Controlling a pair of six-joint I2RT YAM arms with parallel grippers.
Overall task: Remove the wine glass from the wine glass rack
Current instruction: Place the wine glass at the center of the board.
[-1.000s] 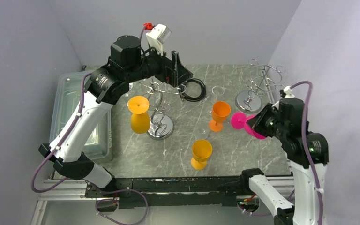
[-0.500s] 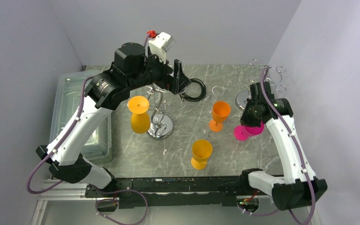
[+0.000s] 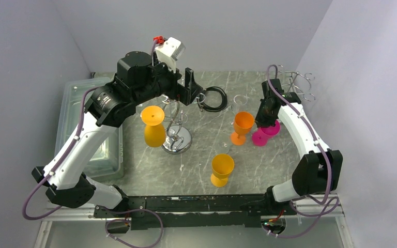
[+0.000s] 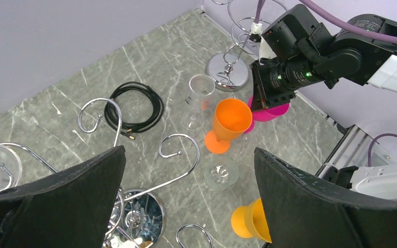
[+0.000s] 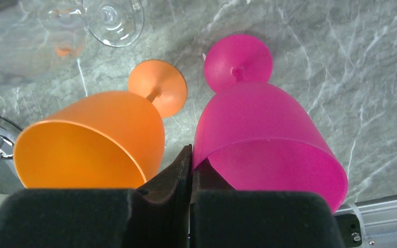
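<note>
The wine glass rack [image 3: 177,135], chrome with a mirror disc base, stands left of centre; its curled arms [image 4: 182,151] and base [image 4: 134,217] show in the left wrist view. An orange wine glass [image 3: 154,129] hangs upside down at the rack's left side. My left gripper [image 3: 193,89] hovers open above the rack [image 4: 188,155], nothing between its fingers. My right gripper [image 3: 266,120] is shut on the rim of a pink wine glass [image 5: 263,134], one finger inside the bowl and one outside [image 5: 188,157]. That pink glass [image 3: 262,136] stands upright beside an orange glass [image 3: 243,126].
A second orange glass [image 3: 222,168] stands near the front. Clear glasses [image 4: 199,96] [image 4: 220,175] stand among them. A black cable coil [image 3: 215,98] lies at the back. A smaller chrome rack [image 3: 289,85] is at back right, a clear plastic bin [image 3: 80,121] at left.
My right arm swung the pink glass from the right side inward and down onto the table beside the orange glass. My left gripper shifted slightly left above the rack, still open.
</note>
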